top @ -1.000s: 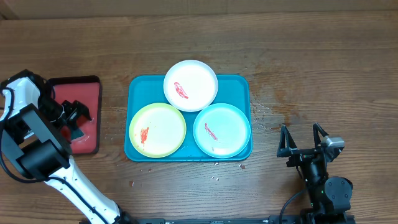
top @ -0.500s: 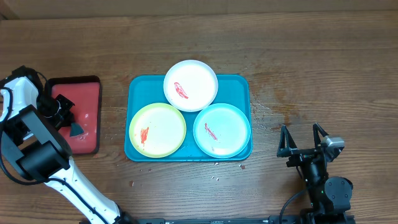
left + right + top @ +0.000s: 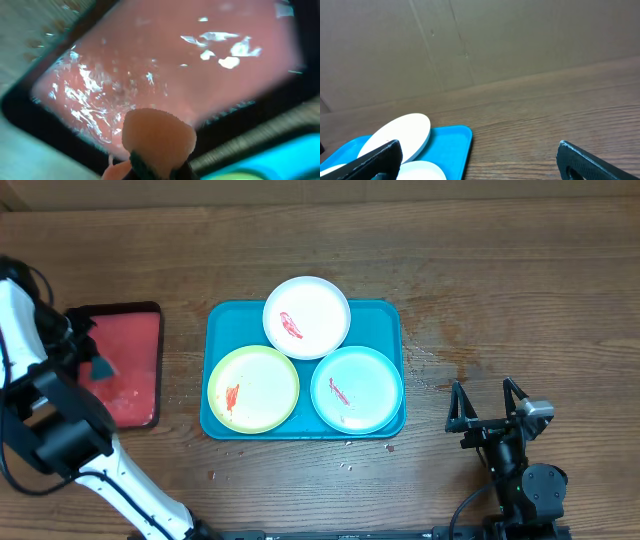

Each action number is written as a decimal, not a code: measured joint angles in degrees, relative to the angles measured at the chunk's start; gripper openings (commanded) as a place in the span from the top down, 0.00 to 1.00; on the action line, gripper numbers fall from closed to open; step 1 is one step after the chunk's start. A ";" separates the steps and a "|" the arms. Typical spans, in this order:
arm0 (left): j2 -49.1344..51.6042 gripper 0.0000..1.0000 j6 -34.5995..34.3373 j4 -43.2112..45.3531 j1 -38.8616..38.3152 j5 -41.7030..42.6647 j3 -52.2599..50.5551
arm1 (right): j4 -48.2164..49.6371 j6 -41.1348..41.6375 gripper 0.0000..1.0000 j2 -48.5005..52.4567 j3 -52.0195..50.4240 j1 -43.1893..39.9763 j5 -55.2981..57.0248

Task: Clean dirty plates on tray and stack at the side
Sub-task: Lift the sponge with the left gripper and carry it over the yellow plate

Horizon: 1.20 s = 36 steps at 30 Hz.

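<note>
Three plates lie in the teal tray (image 3: 386, 316): a white plate (image 3: 306, 317) at the back, a yellow-green plate (image 3: 253, 388) front left, and a pale mint plate (image 3: 356, 388) front right. Each has a red smear. My left gripper (image 3: 92, 363) hangs over the small red tray (image 3: 135, 370), shut on a small sponge-like piece (image 3: 159, 136) that looks peach in the left wrist view. My right gripper (image 3: 487, 402) stands open and empty over bare wood to the right of the teal tray. Its wrist view shows the white plate (image 3: 400, 132) and the tray corner (image 3: 451, 145).
The dark-rimmed red tray (image 3: 165, 65) lies left of the teal tray, wet and glistening inside. The left arm's white body (image 3: 70, 440) fills the front left. Small crumbs dot the wood (image 3: 348, 467) before the teal tray. A brown wall (image 3: 470, 40) closes the far side.
My left gripper has shut on the sponge-like piece in the red tray and risen, drifting left. The right arm and the plates have not moved.
</note>
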 measured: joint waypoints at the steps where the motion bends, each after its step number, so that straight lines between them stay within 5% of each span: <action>1: -1.57 0.96 0.00 -0.61 -0.04 0.11 0.68 | -0.02 0.02 0.00 0.00 0.00 0.00 -0.02; 7: -6.34 0.96 -0.48 3.10 -0.33 -2.34 0.04 | -0.02 -0.02 0.00 0.00 0.00 0.02 -0.02; 12: -5.60 0.96 -1.33 12.68 -1.07 -3.08 -10.93 | -0.02 -0.02 0.00 0.00 0.00 0.00 -0.04; 16: -3.43 0.96 -0.15 11.23 -1.70 -1.22 -14.38 | 0.00 -0.02 0.00 0.00 0.00 0.00 -0.02; 24: -10.03 0.96 3.08 5.46 -1.31 1.44 -2.21 | -0.02 -0.04 0.00 0.00 0.00 0.02 -0.02; 29: -19.76 0.96 4.33 15.10 -4.11 -2.78 -10.43 | -0.02 0.00 0.00 0.00 0.00 0.00 -0.02; 36: -12.57 0.96 4.76 12.57 -6.03 -6.27 -17.46 | -0.02 0.00 0.00 0.00 0.00 0.00 -0.02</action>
